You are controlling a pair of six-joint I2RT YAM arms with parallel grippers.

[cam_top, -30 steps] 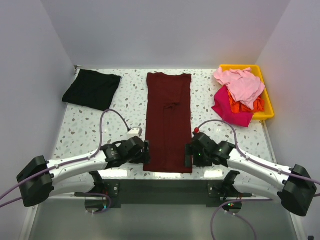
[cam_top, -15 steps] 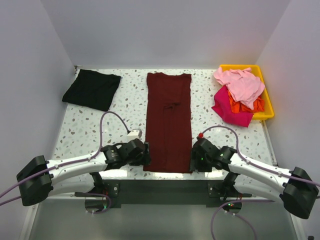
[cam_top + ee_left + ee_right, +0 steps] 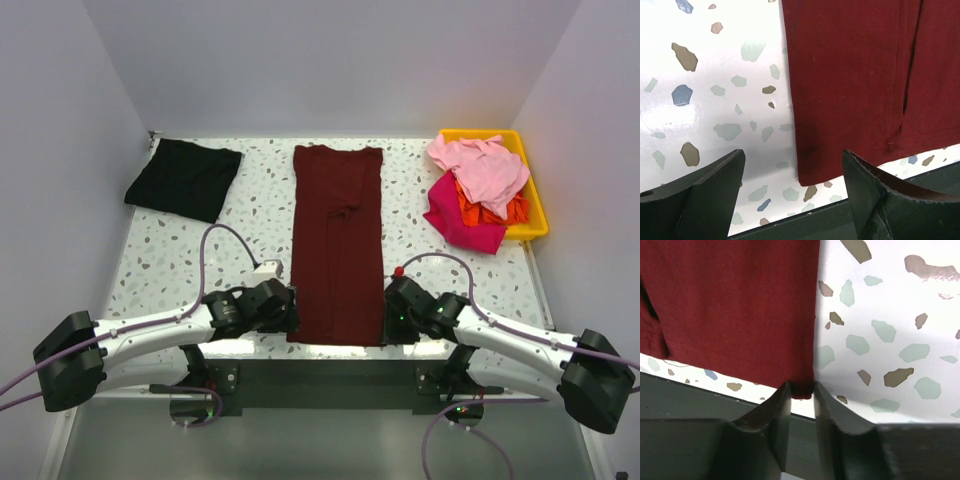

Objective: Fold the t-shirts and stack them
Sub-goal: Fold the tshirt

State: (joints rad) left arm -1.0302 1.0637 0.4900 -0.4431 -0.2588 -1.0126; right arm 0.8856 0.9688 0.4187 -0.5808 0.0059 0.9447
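**What the views keep out of sight**

From above, the wrist housings cover the fingertips of the left pincer and right pincer. In both wrist views the maroon t-shirt runs off the frame edges, and its near right corner disappears between the right pincer's fingers. The orange t-shirt lies mostly buried under the light pink t-shirt and magenta t-shirt in the yellow bin.

Bare table between black t-shirt and maroon t-shirt; yellow bin blocks far-right corner.
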